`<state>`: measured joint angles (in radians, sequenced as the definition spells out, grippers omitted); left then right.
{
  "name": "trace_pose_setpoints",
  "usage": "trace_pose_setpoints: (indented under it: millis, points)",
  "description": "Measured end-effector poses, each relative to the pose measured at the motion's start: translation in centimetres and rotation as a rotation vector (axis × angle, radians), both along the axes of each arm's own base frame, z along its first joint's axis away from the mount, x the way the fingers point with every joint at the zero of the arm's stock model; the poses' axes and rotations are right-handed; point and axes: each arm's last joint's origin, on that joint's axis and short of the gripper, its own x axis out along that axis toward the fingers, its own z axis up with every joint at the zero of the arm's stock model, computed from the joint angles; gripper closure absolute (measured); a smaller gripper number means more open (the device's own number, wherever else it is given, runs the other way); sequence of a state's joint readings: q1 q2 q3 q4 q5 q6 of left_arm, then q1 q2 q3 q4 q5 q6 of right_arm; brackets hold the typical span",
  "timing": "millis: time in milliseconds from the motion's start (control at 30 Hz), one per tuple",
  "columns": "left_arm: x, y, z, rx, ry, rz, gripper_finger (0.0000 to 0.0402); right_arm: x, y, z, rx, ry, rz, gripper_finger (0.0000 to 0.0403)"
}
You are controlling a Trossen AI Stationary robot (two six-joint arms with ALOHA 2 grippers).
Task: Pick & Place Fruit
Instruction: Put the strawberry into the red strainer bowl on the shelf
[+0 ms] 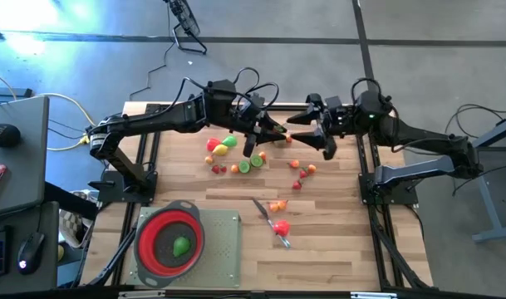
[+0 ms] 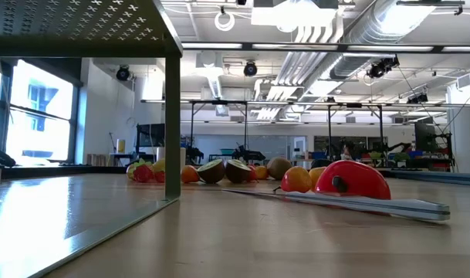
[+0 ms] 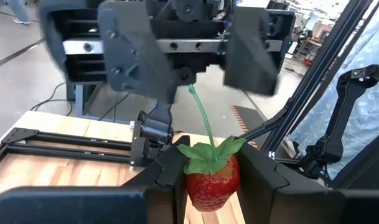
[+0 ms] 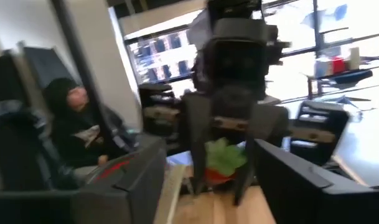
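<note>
High over the middle of the table my two grippers face each other. My left gripper (image 1: 273, 133) (image 3: 213, 163) is shut on a red toy strawberry (image 3: 213, 183) with green leaves and a long green stem (image 3: 201, 112). My right gripper (image 1: 301, 137) (image 3: 192, 59) stands open just beyond it, and the stem's tip reaches in between its spread fingers (image 4: 133, 180). In the right wrist view the strawberry's leaves (image 4: 225, 157) show in front of the left gripper (image 4: 229, 134). More fruit (image 1: 232, 154) lies loose on the wooden table below. My left gripper pinches the strawberry's red body (image 3: 192, 186) by its two sides between its two fingers (image 3: 167, 168). The fingers come level from the table's left. The strawberry is lifted clear of the table, its leaves and stem pointing away from the fingers toward my right gripper.
A red strainer (image 1: 169, 238) holding a green fruit (image 1: 180, 246) sits on a grey tray (image 1: 223, 249) at the near left. A slim knife (image 1: 261, 208) (image 2: 350, 202), a red fruit piece (image 1: 279, 226) and small fruits (image 1: 302, 170) lie mid-table. A person (image 4: 71, 118) sits at the table's left.
</note>
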<state>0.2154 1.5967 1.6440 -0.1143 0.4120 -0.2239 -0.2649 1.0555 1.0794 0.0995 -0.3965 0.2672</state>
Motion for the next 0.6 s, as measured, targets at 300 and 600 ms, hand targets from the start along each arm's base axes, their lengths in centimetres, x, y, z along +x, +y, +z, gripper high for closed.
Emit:
trace_pose_setpoints:
  millis: [300, 600]
  points:
    - [-1.8, -0.5, 1.6, -0.067, -0.012, -0.042, 0.0304, -3.4, 0.9, 1.2, -0.015, -0.011, 0.015, 0.0136]
    - [-6.7, -2.1, 4.0, -0.228, 0.071, -0.05, 0.0304, -4.0, 1.0, 1.1, -0.006, 0.022, 0.017, 0.016]
